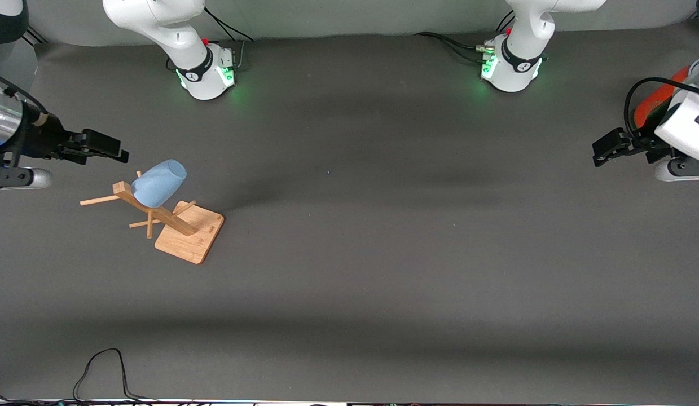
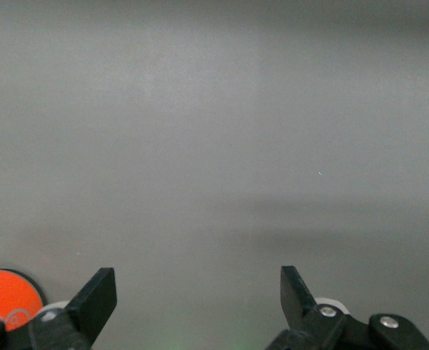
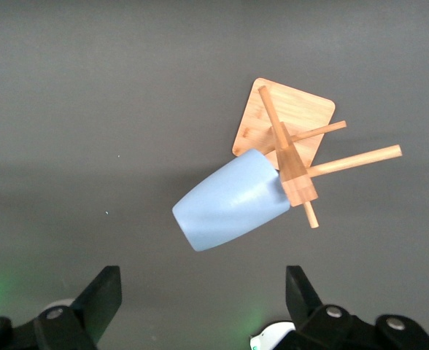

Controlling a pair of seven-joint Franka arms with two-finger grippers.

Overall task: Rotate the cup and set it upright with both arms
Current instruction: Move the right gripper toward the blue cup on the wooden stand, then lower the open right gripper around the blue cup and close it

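The pale blue cup (image 1: 159, 182) hangs tilted on a peg of a wooden rack (image 1: 157, 211), its mouth against the post and its closed base pointing up. The right wrist view shows the cup (image 3: 229, 204) and the rack (image 3: 296, 166) from above. My right gripper (image 1: 115, 149) hovers open and empty over the table beside the cup, toward the right arm's end; its jaws (image 3: 203, 292) stand wide apart. My left gripper (image 1: 604, 149) hangs open and empty over the left arm's end of the table, and the left wrist view shows it (image 2: 198, 292) above bare table only.
The rack stands on a square wooden base (image 1: 194, 237). An orange part of the left arm is by its hand, also seen as an orange disc (image 2: 6, 295). The arms' bases (image 1: 205, 67) (image 1: 510, 67) glow green. A black cable (image 1: 101, 366) loops at the table's near edge.
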